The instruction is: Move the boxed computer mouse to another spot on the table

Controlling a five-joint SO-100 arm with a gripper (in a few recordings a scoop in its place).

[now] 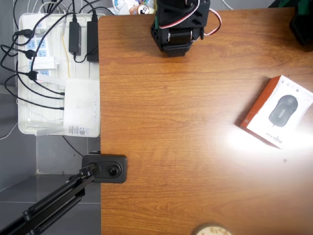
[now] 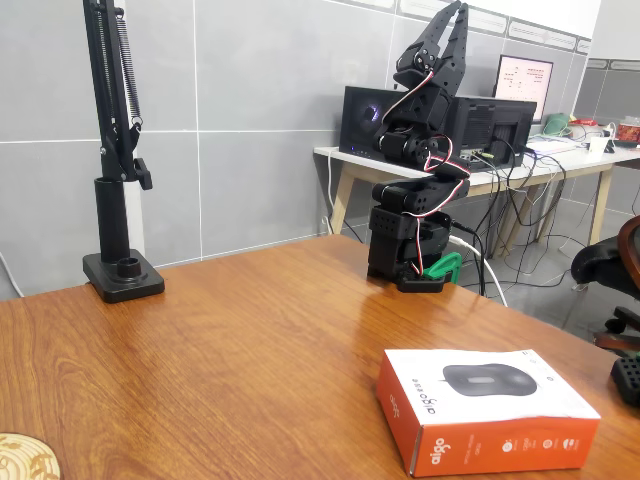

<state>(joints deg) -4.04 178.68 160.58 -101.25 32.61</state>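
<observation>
Right now the tool (image 2: 452,18) points up, folded at the counter's (image 1: 161,147) far edge, fingers near together, holding nothing. Boxed computer mouse (image 1: 278,111) lies well apart by the overhead view's right edge, long axis diagonal.

The boxed computer mouse (image 2: 486,406) lies flat on the brown wood-grain table (image 2: 250,350), its white face with the dark grey mouse picture turned up and its orange-red sides showing. It lies well apart from the claw (image 2: 447,30), which is raised high above the arm's base, and nothing touches it.

Black arm (image 2: 418,190) with red-and-white cables (image 2: 432,160), green clamp (image 2: 440,267)
</observation>
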